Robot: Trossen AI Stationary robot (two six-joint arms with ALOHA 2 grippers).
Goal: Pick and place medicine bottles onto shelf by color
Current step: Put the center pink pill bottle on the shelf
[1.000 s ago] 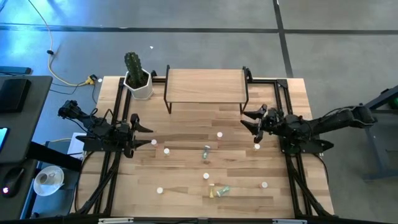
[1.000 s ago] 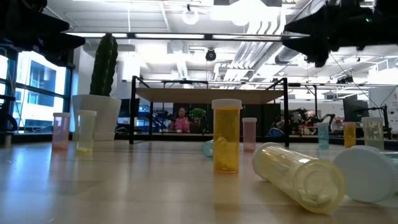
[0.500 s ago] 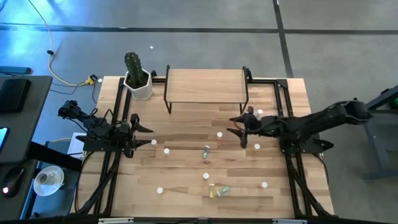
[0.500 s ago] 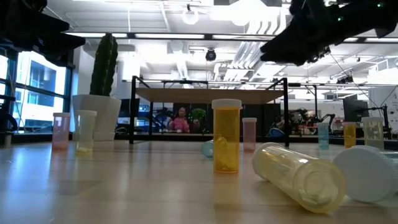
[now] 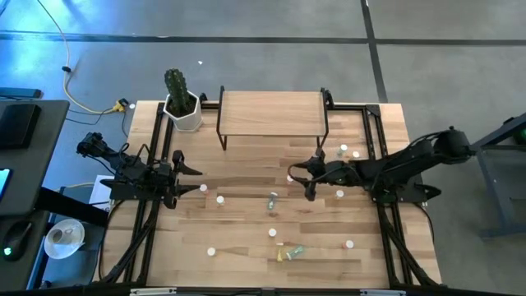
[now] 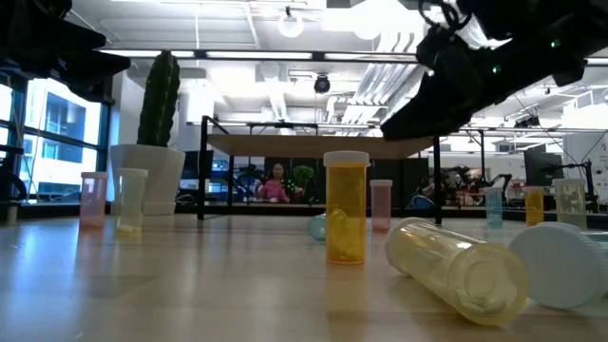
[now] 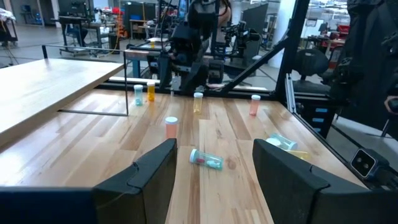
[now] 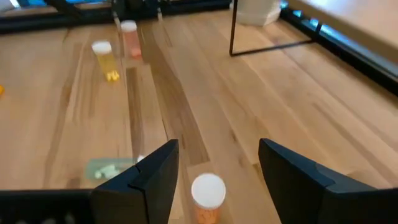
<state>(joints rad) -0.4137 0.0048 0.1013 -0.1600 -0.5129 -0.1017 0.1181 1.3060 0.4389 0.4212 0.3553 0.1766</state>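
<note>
Several small white-capped medicine bottles stand or lie scattered over the wood tabletop. One with an orange body (image 8: 208,198) stands near the table's middle (image 5: 290,178). My right gripper (image 5: 302,182) reaches toward the table's middle, tipped down. It is open, and its fingers (image 8: 163,163) stand above that bottle and to either side of it, without touching it. The shelf (image 5: 271,113), a light-wood board on black legs, stands at the far edge with nothing on it. My left gripper (image 5: 185,168) waits open at the table's left side (image 7: 214,177).
A white pot with a cactus (image 5: 182,107) stands left of the shelf. A green bottle (image 5: 273,197) lies near the middle, and two more bottles lie near the front edge (image 5: 288,251). Two bottles (image 5: 349,151) stand right of the shelf. Black frame rails run along both table sides.
My right gripper has gone from the table's right side toward its middle and down. It has tipped downward and come over the orange bottle near the middle. Its fingers have stayed open, and no bottle has moved.
</note>
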